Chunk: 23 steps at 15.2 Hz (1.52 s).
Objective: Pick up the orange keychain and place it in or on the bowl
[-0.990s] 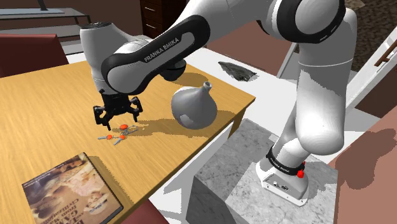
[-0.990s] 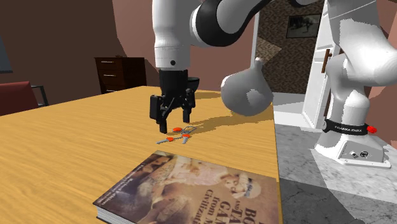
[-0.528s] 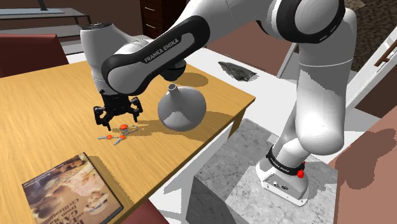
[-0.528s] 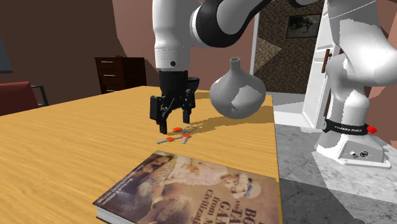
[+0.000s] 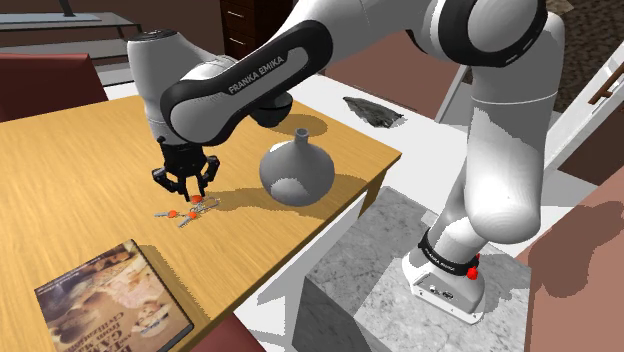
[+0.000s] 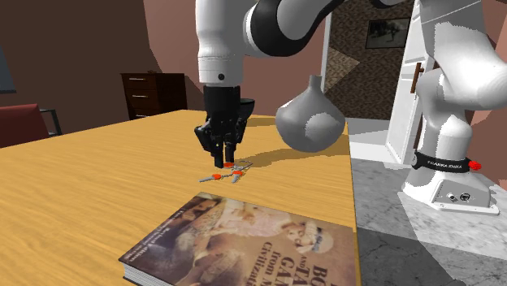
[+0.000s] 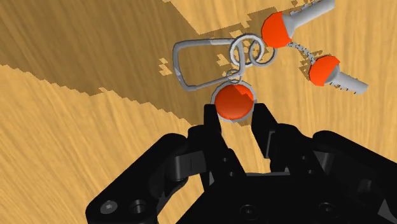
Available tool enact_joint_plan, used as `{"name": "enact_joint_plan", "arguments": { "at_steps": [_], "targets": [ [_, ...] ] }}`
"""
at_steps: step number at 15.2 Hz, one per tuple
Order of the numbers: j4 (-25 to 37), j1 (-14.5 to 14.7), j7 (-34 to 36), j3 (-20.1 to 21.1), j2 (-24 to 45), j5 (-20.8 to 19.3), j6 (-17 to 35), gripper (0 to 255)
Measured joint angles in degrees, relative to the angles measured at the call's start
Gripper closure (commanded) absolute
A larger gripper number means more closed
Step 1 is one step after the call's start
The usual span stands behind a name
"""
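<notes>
The orange keychain [image 5: 188,212] lies on the wooden table [image 5: 80,150]: grey rings and keys with round orange heads [image 6: 226,172]. My black gripper [image 5: 187,193] stands straight down over it, fingertips at the table. In the wrist view the gripper [image 7: 235,109] is shut on one orange head [image 7: 234,102], which both fingers clasp; the wire loop [image 7: 191,63] and two other orange-headed keys [image 7: 324,69] lie just beyond the fingertips. A dark bowl [image 6: 246,105] sits on the table behind the gripper, partly hidden by it.
A round grey vase [image 5: 296,172] stands close beside the gripper, toward the table's edge [image 6: 311,122]. A book [image 5: 105,300] lies near the front of the table [image 6: 252,240]. A red chair [image 5: 50,80] and a dark dresser [image 6: 150,93] stand beyond.
The fingers, wide apart before, have closed on the keychain's orange head. The grey vase has rocked and shifted beside the gripper. The keychain still lies on the table.
</notes>
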Motion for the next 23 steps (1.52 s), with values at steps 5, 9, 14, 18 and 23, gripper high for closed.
{"name": "enact_joint_plan", "arguments": {
  "at_steps": [5, 9, 14, 18, 23],
  "targets": [
    [0.64, 0.13, -0.1, 0.26, -0.15, 0.34, -1.09, 255],
    [1.76, -0.03, -0.55, 0.57, -1.32, 0.99, -3.37, 255],
    [3.71, -0.25, -1.12, 0.86, -2.8, 1.72, -6.68, 255],
    [5.56, -0.31, -1.42, 1.08, -3.86, 2.25, -9.52, 255],
    [8.28, -0.37, -1.82, 1.25, -4.76, 2.73, -13.06, 255]
  ]
}}
